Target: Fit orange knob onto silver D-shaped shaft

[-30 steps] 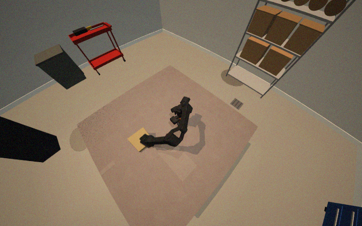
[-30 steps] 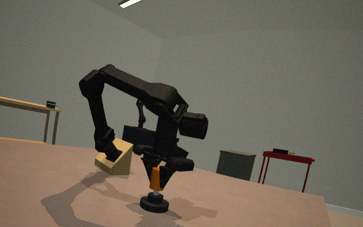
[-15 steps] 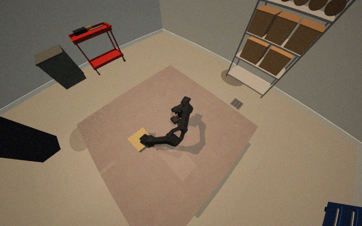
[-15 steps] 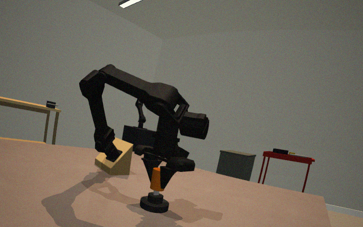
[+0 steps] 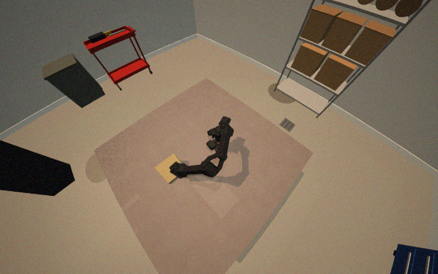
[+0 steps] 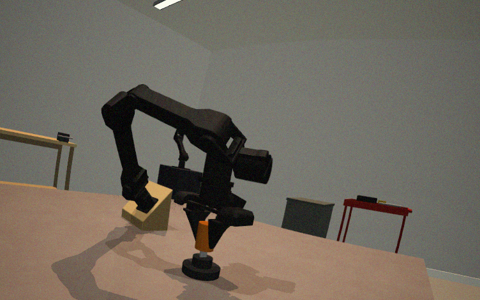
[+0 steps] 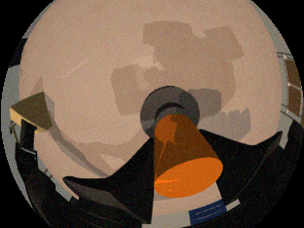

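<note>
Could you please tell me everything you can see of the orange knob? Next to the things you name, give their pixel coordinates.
The orange knob [image 6: 202, 238] [image 7: 187, 156] is a smooth, plastic-looking tapered cylinder with a flat top, wider at its lower end in the exterior view. It is roughly upright, gripped by the claw [image 6: 204, 244] [image 7: 185, 168], above the round pedestal [image 6: 201, 271] [image 7: 148, 113], silver shaft [image 6: 203, 254] showing below. Its hole is hidden.

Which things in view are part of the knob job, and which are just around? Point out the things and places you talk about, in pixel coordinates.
Job:
- orange knob [image 6: 202, 238] [image 7: 187, 176]
- silver shaft [image 6: 203, 254]
- round pedestal [image 6: 200, 271] [image 7: 150, 108]
- gripper [image 6: 205, 238] [image 7: 175, 137], shut on the knob

Just around:
- red cart [image 5: 108, 41] [image 6: 378, 207]
- shelf rack [image 5: 286, 75]
- grey cabinet [image 5: 74, 81] [image 6: 306, 219]
</note>
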